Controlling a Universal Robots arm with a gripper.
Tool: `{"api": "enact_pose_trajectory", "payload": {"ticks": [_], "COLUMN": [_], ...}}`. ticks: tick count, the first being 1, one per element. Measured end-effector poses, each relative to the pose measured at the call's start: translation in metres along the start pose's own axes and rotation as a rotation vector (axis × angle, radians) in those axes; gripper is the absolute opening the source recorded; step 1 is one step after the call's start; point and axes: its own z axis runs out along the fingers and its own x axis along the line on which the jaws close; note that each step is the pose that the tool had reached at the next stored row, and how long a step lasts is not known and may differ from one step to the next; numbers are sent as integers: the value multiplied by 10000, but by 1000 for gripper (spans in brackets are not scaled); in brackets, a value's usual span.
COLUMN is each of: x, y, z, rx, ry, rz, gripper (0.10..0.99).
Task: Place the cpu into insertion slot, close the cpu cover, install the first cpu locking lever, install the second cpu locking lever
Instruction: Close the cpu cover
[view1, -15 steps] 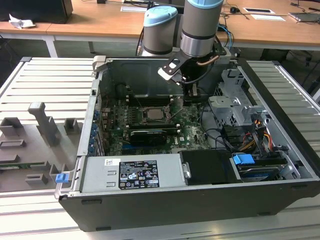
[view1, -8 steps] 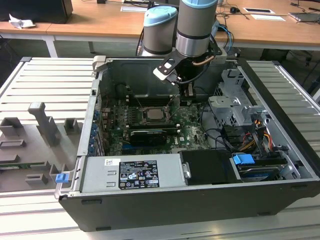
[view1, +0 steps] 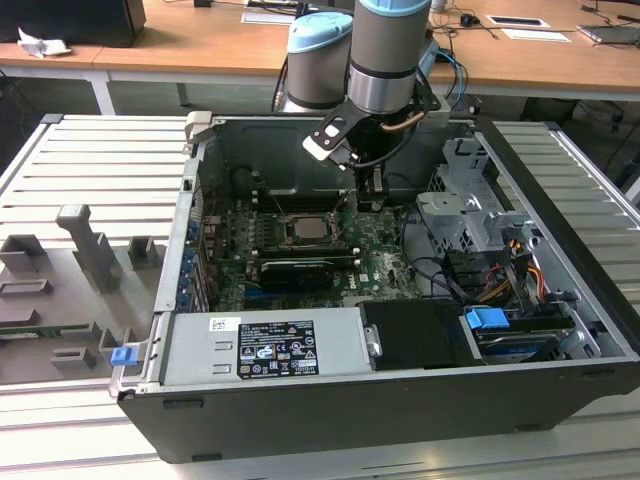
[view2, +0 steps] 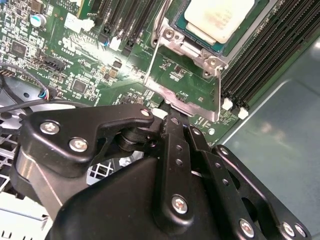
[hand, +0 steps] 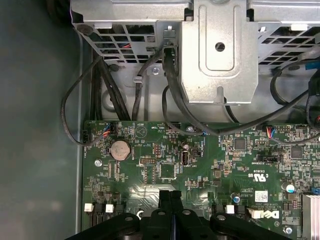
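Observation:
The cpu (view2: 220, 17), pale and square, lies in the insertion slot (view2: 187, 47) on the green board; the exterior view shows the cpu (view1: 305, 228) mid-board. The cpu cover (view2: 192, 97), a silvery frame with a cut-out centre, is swung open away from the cpu, its free edge towards my gripper. My gripper (view2: 167, 116) is shut with nothing between its fingers, its tips right at that free edge. In the first wrist view the gripper (hand: 170, 195) shows its fingers pressed together above the board. A thin metal lever rod (view2: 154, 55) runs along the cover's side. The gripper (view1: 370, 200) hangs just to the exterior view's right of the cpu.
Long black memory slots (view2: 270, 50) flank the socket. A metal drive cage (hand: 220, 50) with black cables (hand: 175, 100) stands beyond the board's edge. A black card (view1: 295, 270) and the power supply (view1: 270, 345) lie nearer the case front. Grey fixtures (view1: 90, 250) sit outside the case.

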Motion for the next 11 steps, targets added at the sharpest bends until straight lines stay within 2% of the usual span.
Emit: {"api": "enact_pose_trajectory", "payload": {"ticks": [11], "x": [0], "y": [-32], "z": [-1], "rx": [0], "ry": [0], "rz": [1], "gripper": [106]}}
